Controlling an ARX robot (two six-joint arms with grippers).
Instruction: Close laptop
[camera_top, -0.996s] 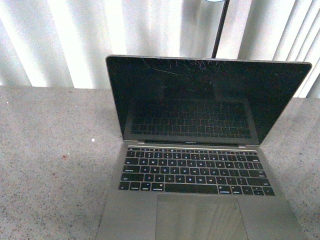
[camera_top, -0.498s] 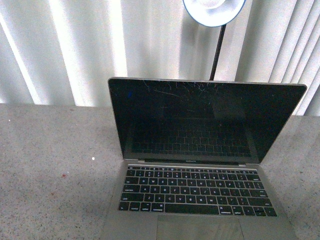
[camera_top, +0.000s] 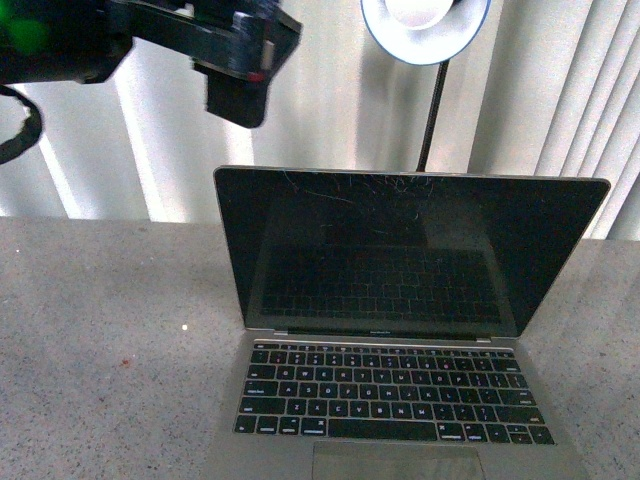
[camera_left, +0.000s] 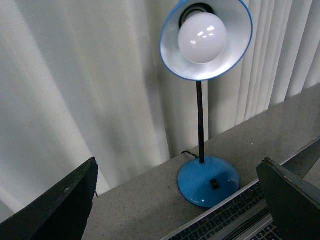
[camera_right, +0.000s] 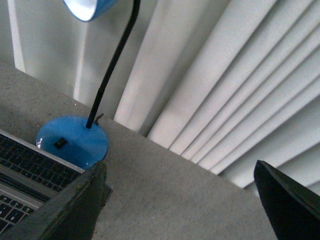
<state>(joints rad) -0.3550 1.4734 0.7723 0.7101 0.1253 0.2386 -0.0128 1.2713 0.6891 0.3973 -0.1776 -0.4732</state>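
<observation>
Newly in view, the left pincer (camera_top: 240, 75) hangs spread above the left corner of the open laptop (camera_top: 380, 260) on the table (camera_top: 100, 330); reach behind the lid's top edge and press it down slowly.

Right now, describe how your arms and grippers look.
The left arm is black, boxy, with a green patch, a small red mark and a looping black cable. The left gripper and right gripper each show two dark, flat, wedge-shaped fingers. The right arm itself is not visible.

Black left arm (camera_top: 150, 35) with green patch (camera_top: 30, 35), small red mark (camera_top: 262, 75), looping black cable (camera_top: 22, 135).
</observation>
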